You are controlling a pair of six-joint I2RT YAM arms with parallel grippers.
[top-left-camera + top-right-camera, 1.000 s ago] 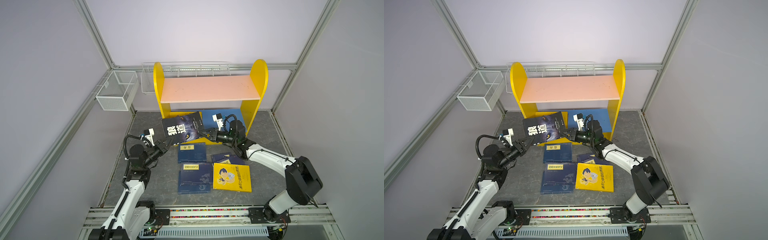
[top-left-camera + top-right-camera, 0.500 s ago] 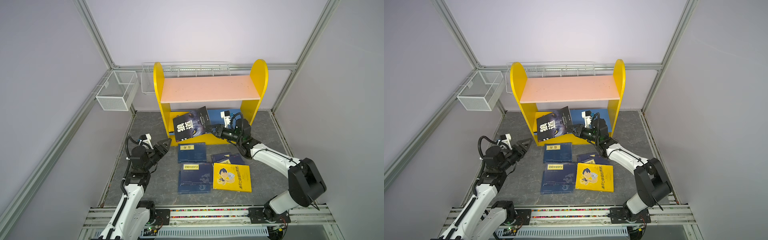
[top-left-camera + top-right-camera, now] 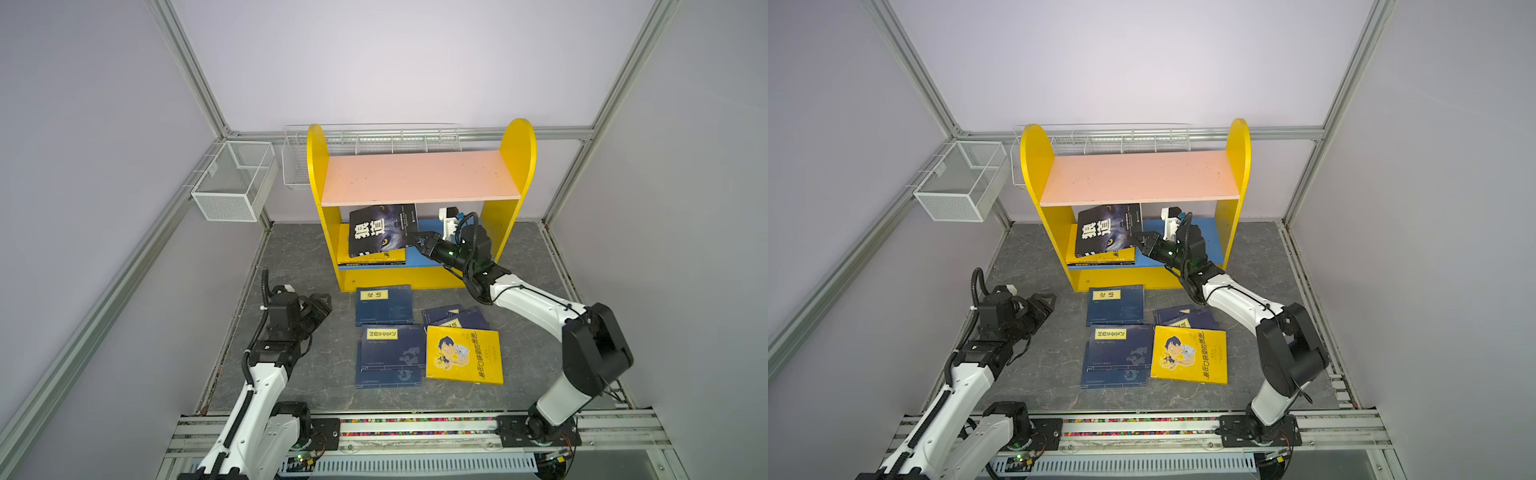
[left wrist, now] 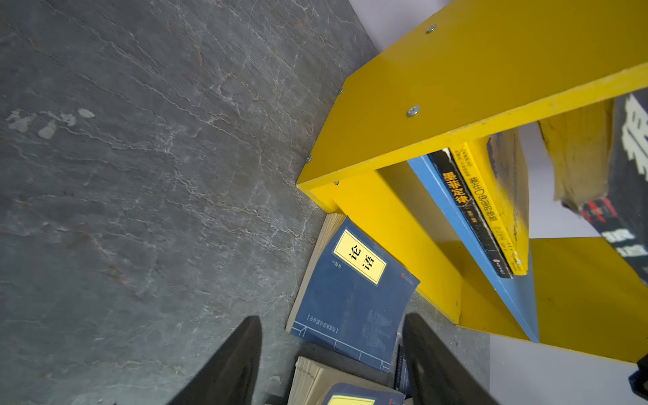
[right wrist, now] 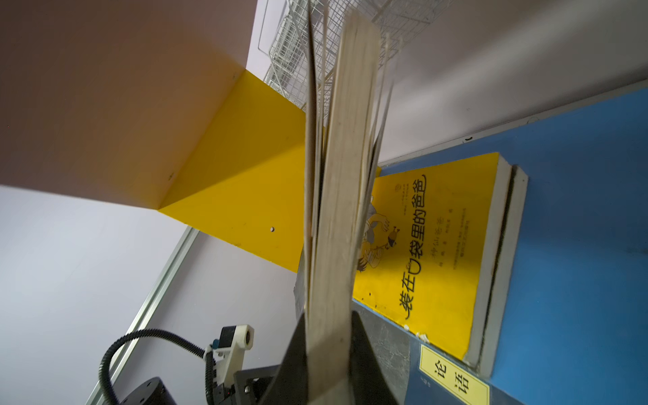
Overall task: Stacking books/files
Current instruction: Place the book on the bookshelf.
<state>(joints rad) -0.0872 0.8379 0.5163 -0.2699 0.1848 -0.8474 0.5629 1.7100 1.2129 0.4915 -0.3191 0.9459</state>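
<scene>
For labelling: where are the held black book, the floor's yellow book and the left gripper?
black book (image 3: pixel 380 230): in a top view, cover's middle
floor's yellow book (image 3: pixel 464 355): in a top view, cover's middle
left gripper (image 4: pixel 331 317): left wrist view, midway between fingertips

Lilac walls (image 3: pixel 395 62) enclose a grey marbled floor (image 3: pixel 299 257), a yellow shelf unit (image 3: pixel 517 166) and 2 wire baskets (image 3: pixel 232 183)

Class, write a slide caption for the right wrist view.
Right gripper holds the black book edge-on above the shelved yellow book.
</scene>
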